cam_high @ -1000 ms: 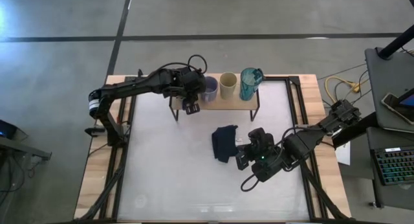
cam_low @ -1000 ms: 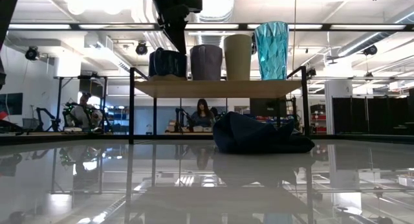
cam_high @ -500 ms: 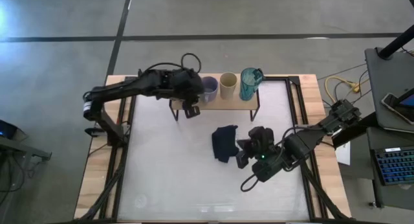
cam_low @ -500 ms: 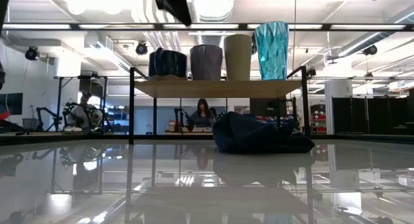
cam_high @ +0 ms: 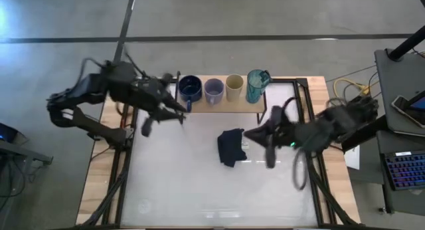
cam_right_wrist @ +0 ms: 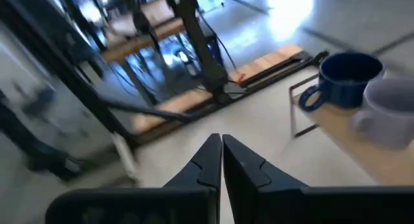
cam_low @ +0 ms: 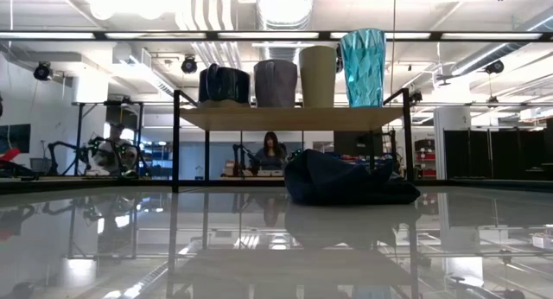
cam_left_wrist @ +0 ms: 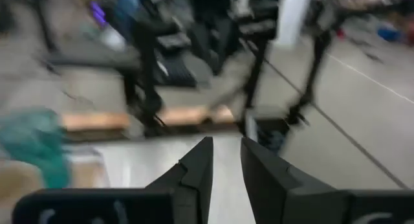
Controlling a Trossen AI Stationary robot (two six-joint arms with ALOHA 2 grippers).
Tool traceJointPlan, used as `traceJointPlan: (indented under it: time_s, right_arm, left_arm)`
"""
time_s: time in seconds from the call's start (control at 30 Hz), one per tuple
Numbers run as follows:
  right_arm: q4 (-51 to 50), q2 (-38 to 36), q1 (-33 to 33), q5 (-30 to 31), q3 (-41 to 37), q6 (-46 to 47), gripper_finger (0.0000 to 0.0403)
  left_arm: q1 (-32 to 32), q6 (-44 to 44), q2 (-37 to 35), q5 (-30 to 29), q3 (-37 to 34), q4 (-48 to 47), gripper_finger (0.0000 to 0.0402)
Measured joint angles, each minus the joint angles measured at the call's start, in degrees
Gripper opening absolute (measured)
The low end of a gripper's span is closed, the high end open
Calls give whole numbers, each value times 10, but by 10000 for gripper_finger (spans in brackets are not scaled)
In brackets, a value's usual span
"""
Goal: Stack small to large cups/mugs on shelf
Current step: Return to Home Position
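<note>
The left arm has swung back from the shelf (cam_low: 294, 117) at the table's far edge. The left gripper (cam_left_wrist: 226, 143) is slightly open and the right gripper (cam_right_wrist: 221, 141) closed, both empty. The mugs (cam_high: 214, 90) stand on the shelf; they look hard and breakable, so I would grip the rim.

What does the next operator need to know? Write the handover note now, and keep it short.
Grippers: left gripper has its jaws slightly apart and empty, off the left end of the shelf. The right gripper has its jaws shut and empty, beside the navy cloth on the table.
Things: dark blue mug, grey-lavender mug, beige cup and teal mug stand upright in a row on the shelf, shortest to tallest.
Done: all four are placed.
Left: park both arms at home.
</note>
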Motion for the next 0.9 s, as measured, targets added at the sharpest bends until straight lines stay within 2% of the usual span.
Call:
traceJointPlan:
  time_s: [0.1,0.2,0.3,0.33,0.37,0.43,0.53,0.63,0.7,0.8,0.9]
  right_arm:
    - [-28,-13,3,-1,36,98,9]
    - [-45,-17,5,5,61,123,9]
    - [-60,-18,1,5,67,113,9]
    - [-57,-18,4,-1,66,77,9]
    - [-44,-18,10,-16,61,30,9]
    - [-9,-18,24,-26,41,-1,9]
    - [110,-18,43,-48,-33,-66,9]
    - [296,-22,59,-66,-140,-138,9]
    - [419,-36,56,-121,-214,-173,9]
    - [594,-76,40,-198,-334,-193,9]
    - [699,-123,23,-251,-445,-212,9]
  left_arm:
    - [1,-39,-30,-23,-5,12,65]
    - [1,-88,-49,-7,-7,36,65]
    - [1,-68,-60,54,-11,32,65]
    - [1,-52,-62,86,-18,39,65]
    - [1,-43,-64,122,-31,55,65]
    - [-9,-48,-67,190,-77,142,65]
    - [-58,-75,-73,227,-192,332,65]
    - [-88,-112,-77,208,-308,503,65]
    - [-89,-139,-86,200,-367,591,65]
    - [-87,-160,-112,181,-436,682,65]
    - [-62,-139,-147,184,-480,700,65]
